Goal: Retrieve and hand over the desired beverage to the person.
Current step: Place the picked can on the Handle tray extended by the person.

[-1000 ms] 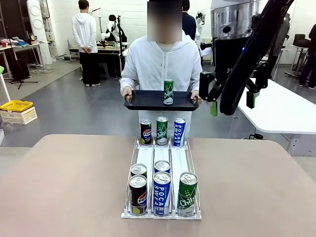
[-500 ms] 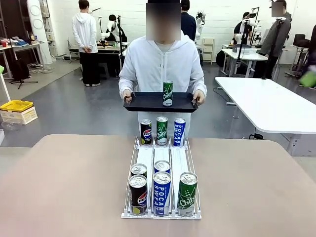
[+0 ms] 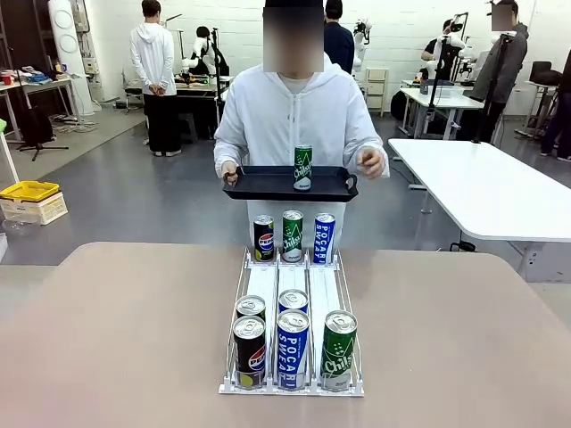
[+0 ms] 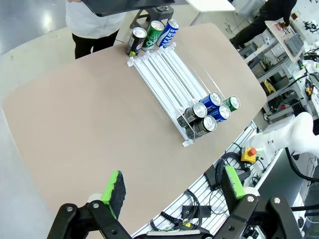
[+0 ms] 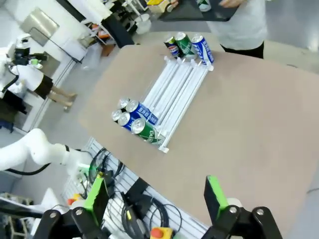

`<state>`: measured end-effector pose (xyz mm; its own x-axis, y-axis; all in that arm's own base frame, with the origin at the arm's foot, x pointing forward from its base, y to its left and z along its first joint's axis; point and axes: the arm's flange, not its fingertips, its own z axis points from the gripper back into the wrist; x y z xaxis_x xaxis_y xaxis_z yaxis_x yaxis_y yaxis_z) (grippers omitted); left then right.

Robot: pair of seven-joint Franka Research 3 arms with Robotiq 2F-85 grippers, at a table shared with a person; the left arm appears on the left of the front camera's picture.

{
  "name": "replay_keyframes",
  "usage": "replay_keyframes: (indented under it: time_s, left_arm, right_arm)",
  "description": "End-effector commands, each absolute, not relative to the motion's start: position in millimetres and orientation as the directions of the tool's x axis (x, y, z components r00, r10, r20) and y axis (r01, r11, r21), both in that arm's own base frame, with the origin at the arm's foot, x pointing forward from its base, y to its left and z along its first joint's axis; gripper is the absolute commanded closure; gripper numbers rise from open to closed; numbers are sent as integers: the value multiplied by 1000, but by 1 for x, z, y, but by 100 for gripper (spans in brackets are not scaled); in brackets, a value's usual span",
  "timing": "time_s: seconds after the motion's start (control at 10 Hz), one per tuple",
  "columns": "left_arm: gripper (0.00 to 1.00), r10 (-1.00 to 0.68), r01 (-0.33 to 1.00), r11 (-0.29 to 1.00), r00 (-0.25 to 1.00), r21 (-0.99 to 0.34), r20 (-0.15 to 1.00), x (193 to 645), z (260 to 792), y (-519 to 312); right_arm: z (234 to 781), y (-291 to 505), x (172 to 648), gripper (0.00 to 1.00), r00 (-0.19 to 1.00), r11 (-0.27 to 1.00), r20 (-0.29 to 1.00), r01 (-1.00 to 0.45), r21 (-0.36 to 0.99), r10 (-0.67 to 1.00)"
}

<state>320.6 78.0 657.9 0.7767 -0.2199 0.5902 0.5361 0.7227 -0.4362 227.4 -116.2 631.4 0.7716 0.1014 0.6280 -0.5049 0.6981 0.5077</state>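
I hold left gripper (image 4: 173, 184) and right gripper (image 5: 155, 193) open, empty | far ahead, person (image 3: 294, 116) levels tray (image 3: 268, 185) so can (image 3: 303, 168) stands.

Grey glossy floor (image 3: 134, 192); white back wall (image 3: 241, 22). 1 long white table (image 3: 482, 192), 1 yellow crate (image 3: 29, 190) on floor, cluttered benches (image 3: 40, 85) farther off. Left wrist view: cables (image 4: 199, 199) show between the left fingers (image 4: 113, 191), grey floor far beyond their tips.

Bright, even indoor light, soft shadows, sharp front view; both wrist views bend strongly at the edges.
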Motion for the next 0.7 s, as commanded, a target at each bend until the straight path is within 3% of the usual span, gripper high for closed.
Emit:
replay_keyframes:
  time_s: [0.0, 0.1, 0.2, 0.6]
  left_arm:
    - [0, -233, 559, 708, 762, -432, 604, 320, 658, 80]
    - [0, -233, 559, 708, 762, -432, 604, 320, 658, 80]
    - [0, -233, 559, 708, 762, -432, 604, 320, 658, 80]
    - [0, -233, 559, 708, 762, -432, 604, 320, 658, 80]
  right_arm:
    - [640, -107, 220, 0, 769, 735, 639, -447, 509, 25]
    - [642, -106, 222, 0, 800, 749, 595, -350, 562, -73]
    - [635, -118, 223, 0, 772, 714, 631, -484, 506, 76]
    - [635, -118, 223, 0, 772, 714, 631, -484, 506, 76]
